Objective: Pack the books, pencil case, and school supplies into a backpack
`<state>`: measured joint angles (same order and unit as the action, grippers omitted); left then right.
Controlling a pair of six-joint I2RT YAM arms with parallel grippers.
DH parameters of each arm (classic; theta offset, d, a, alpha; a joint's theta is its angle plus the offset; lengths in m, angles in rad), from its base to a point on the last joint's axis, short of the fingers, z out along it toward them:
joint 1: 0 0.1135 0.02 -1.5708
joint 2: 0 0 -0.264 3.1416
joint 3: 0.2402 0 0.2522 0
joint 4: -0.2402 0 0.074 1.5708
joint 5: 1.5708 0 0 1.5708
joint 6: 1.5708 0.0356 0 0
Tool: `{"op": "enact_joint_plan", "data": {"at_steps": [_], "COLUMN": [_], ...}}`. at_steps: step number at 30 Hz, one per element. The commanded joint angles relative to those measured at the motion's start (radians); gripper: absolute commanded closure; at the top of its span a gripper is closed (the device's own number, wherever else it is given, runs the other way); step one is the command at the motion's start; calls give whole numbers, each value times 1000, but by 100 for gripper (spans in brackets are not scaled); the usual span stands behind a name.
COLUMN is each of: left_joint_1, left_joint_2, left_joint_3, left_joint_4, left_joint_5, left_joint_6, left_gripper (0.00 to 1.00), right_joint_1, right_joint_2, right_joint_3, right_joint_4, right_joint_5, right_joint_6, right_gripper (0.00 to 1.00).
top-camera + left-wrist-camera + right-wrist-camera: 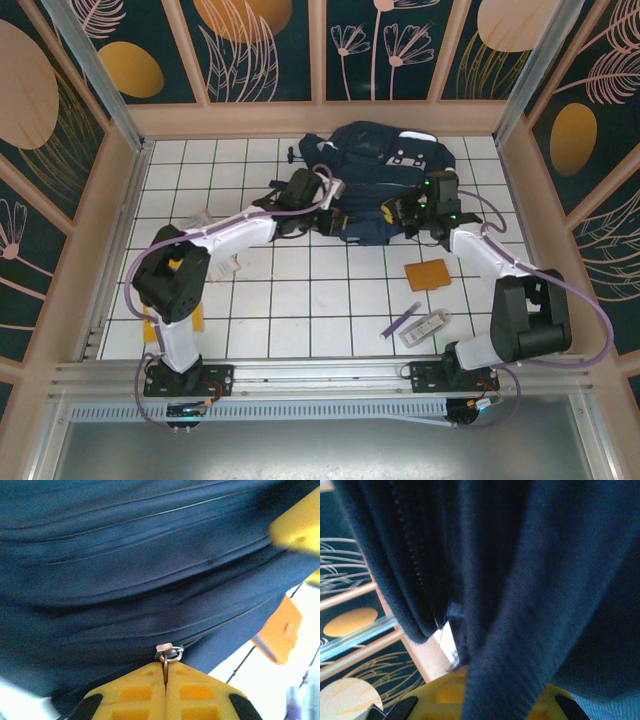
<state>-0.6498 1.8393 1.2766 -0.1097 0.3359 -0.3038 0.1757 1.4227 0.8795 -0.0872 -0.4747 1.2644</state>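
The left gripper (165, 677) clamps the zipper pull (169, 653) of the navy backpack (125, 575), jaws fully closed. The right gripper (492, 692) pinches its fabric, closed too.

No text, brand or number can be read anywhere. The pale patches (405, 157) on the backpack (370, 140) are too small to show any print. The orange book (428, 274) on the tabletop (300, 300) shows a plain cover.
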Motion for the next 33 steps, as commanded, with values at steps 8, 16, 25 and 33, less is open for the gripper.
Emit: {"op": "enact_joint_plan", "data": {"at_steps": [8, 16, 25, 33], "left_joint_1": [36, -19, -96, -61], "left_joint_2": [-14, 4, 39, -23], "left_joint_3": [-78, -14, 40, -21], "left_joint_4": [67, 162, 256, 125], "left_joint_5": [147, 234, 249, 153], "left_joint_6": [211, 117, 51, 244], "left_gripper": [100, 100, 100, 100], "right_joint_1": [-112, -47, 135, 119], "right_joint_2": [-29, -95, 22, 57], "right_joint_3": [-65, -17, 59, 97], "right_joint_4": [-33, -253, -320, -350], "right_joint_5": [-35, 35, 54, 151], "right_joint_6": [-130, -14, 205, 126], "right_gripper": [85, 27, 29, 100]}}
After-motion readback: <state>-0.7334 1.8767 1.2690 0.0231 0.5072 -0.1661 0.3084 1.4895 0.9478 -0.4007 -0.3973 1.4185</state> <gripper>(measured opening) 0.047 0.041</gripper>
